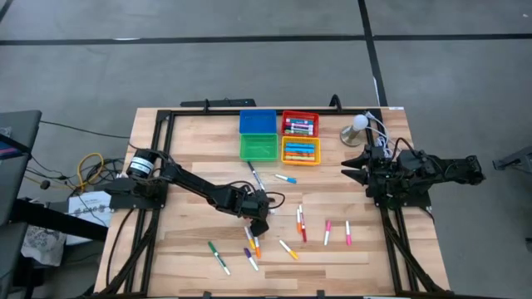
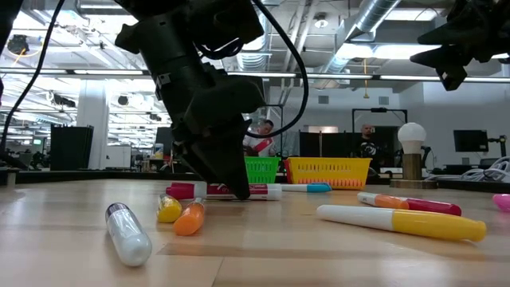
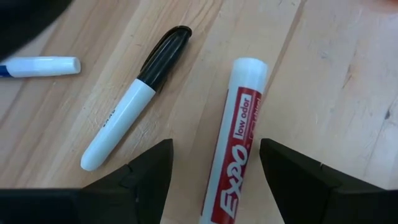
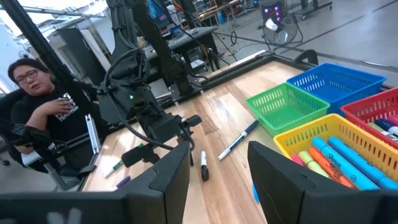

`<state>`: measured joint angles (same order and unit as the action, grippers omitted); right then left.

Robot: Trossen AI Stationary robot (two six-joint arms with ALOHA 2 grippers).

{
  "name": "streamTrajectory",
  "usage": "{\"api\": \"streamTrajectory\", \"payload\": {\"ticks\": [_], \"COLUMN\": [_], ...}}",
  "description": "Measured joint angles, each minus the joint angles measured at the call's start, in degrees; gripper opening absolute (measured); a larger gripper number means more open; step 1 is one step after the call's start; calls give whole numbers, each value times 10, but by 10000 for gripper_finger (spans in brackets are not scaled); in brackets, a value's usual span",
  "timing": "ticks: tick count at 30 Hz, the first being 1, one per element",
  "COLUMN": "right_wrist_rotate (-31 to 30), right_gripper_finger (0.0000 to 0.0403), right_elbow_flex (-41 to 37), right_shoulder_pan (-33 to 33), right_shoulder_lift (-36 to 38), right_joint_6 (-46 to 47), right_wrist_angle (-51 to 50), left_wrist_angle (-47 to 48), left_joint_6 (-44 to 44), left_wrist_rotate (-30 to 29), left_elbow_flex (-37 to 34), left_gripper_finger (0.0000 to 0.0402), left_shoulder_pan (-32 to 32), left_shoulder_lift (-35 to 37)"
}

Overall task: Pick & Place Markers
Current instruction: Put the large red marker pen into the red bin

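Observation:
Several markers lie scattered on the wooden table (image 1: 199, 257), most of them near its front middle. My left gripper (image 1: 258, 219) points steeply down, open, over a white marker with a red label (image 3: 235, 149). Its two fingers stand on either side of the barrel with wood showing in both gaps, and the marker lies flat on the table. A black-capped marker (image 3: 134, 99) and a blue-capped one (image 3: 38, 66) lie just beyond it. My right gripper (image 1: 352, 166) waits open at the table's right edge, raised, with nothing between its fingers (image 4: 169, 177).
Blue (image 1: 258, 122), red (image 1: 300, 116), green (image 1: 258, 148) and yellow (image 1: 301, 159) bins stand at the far middle; red and yellow hold markers. A white bulb on a stand (image 1: 357, 126) is at the far right. A person (image 4: 37, 99) sits beyond the table's left side.

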<state>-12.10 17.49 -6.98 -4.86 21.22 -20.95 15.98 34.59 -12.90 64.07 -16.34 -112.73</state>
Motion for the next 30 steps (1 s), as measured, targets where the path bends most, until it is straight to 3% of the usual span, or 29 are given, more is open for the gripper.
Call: {"api": "streamTrajectory", "payload": {"ticks": [30], "right_wrist_rotate": [0], "right_gripper_finger": [153], "right_elbow_flex": [0], "right_shoulder_pan": [0], "right_shoulder_lift": [0], "right_joint_6": [3], "right_wrist_angle": [0], "left_wrist_angle": [-15], "left_joint_6": [2], "left_wrist_rotate": [-6], "left_elbow_flex": [-1], "left_gripper_finger": [242], "left_shoulder_pan": [0], "left_shoulder_lift": [0]}}
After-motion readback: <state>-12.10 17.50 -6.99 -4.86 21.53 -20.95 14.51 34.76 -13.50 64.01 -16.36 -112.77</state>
